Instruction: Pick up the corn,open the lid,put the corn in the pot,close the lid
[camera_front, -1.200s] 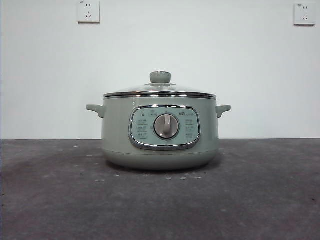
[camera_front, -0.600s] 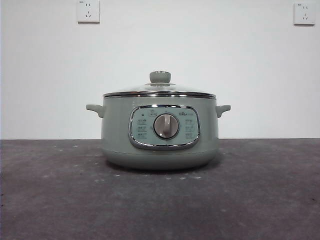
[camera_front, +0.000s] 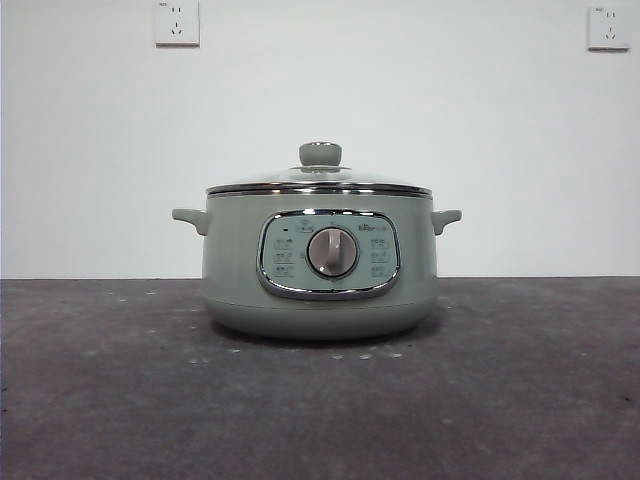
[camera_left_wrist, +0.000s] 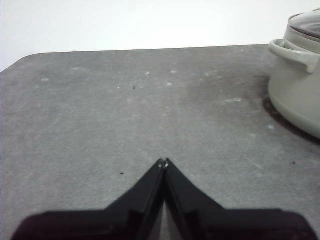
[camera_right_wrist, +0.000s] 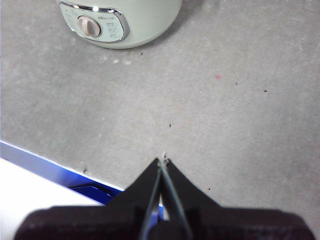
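Observation:
The sage-green pot (camera_front: 320, 265) stands in the middle of the dark table, its control panel and grey dial (camera_front: 332, 252) facing the front view. The glass lid (camera_front: 320, 182) with its green knob (camera_front: 320, 154) sits closed on the pot. The corn is out of view. My left gripper (camera_left_wrist: 163, 162) is shut and empty above bare table, with the pot (camera_left_wrist: 297, 75) off to one side. My right gripper (camera_right_wrist: 162, 161) is shut and empty above the table near its edge, with the pot (camera_right_wrist: 120, 22) farther off. Neither arm shows in the front view.
The grey table (camera_front: 320, 410) ends at a white wall with two sockets (camera_front: 177, 22) high up. The right wrist view shows a blue strip (camera_right_wrist: 45, 162) along the table's edge and a white surface beyond it.

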